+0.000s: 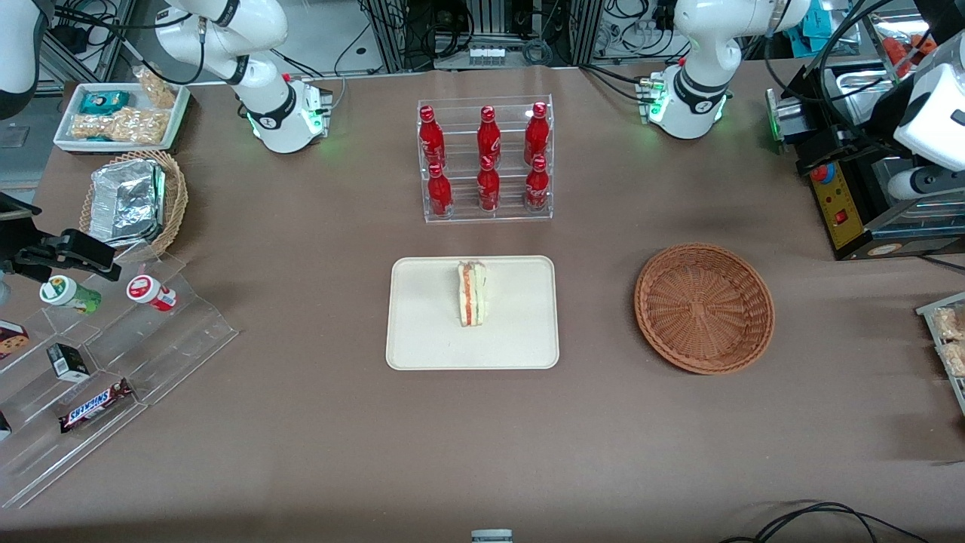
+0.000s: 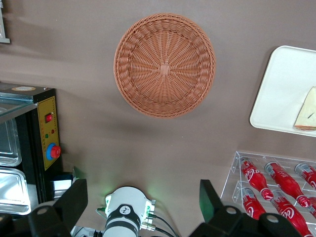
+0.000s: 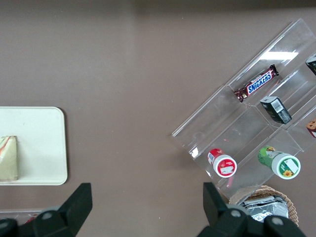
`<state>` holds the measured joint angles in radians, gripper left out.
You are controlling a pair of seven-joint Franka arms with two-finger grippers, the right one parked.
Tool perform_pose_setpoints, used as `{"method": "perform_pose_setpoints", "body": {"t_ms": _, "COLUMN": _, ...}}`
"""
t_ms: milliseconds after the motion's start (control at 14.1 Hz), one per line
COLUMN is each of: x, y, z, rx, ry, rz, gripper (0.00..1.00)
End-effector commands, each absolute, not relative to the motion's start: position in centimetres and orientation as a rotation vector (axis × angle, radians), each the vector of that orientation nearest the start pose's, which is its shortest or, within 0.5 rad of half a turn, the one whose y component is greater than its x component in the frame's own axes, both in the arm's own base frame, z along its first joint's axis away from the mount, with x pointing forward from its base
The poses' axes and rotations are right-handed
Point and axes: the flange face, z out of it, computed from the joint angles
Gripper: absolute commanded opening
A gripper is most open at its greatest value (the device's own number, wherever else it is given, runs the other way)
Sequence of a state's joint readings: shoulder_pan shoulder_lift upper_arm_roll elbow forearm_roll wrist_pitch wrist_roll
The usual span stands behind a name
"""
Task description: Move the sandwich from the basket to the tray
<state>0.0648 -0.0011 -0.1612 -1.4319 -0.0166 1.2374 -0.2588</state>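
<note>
The sandwich (image 1: 472, 294) lies on the cream tray (image 1: 422, 332) at the table's middle, standing on its edge with the orange and green filling showing. The round reddish-brown basket (image 1: 704, 307) sits empty beside the tray, toward the working arm's end. My gripper (image 2: 142, 202) is open and empty, held high above the table near its own arm base, farther from the front camera than the basket (image 2: 164, 64). The left wrist view also shows a corner of the tray (image 2: 281, 89) with part of the sandwich (image 2: 308, 111). The right wrist view shows the tray (image 3: 44, 143) and sandwich (image 3: 9, 158).
A clear rack of red bottles (image 1: 486, 158) stands farther from the front camera than the tray. A black control box (image 1: 844, 204) stands near the basket at the working arm's end. A clear stepped display (image 1: 113, 362), a tan basket with foil (image 1: 136, 200) and a white snack tray (image 1: 121, 113) lie toward the parked arm's end.
</note>
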Motion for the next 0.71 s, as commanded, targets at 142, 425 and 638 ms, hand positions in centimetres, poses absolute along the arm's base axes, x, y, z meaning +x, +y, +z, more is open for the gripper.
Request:
{"method": "perform_pose_setpoints", "body": {"t_ms": 142, "x": 51.0, "y": -5.2, "z": 66.0, "rx": -3.095, "ry": -0.246, "rz": 0.290, "gripper": 1.00}}
{"method": "perform_pose_setpoints", "body": {"t_ms": 425, "x": 51.4, "y": -4.6, "z": 66.3, "rx": -3.093, "ry": -0.262, "rz": 0.272, "gripper": 1.00}}
{"method": "perform_pose_setpoints", "body": {"t_ms": 638, "x": 52.0, "y": -4.8, "z": 65.6, "rx": -3.093, "ry": -0.255, "rz": 0.286, "gripper": 1.00}}
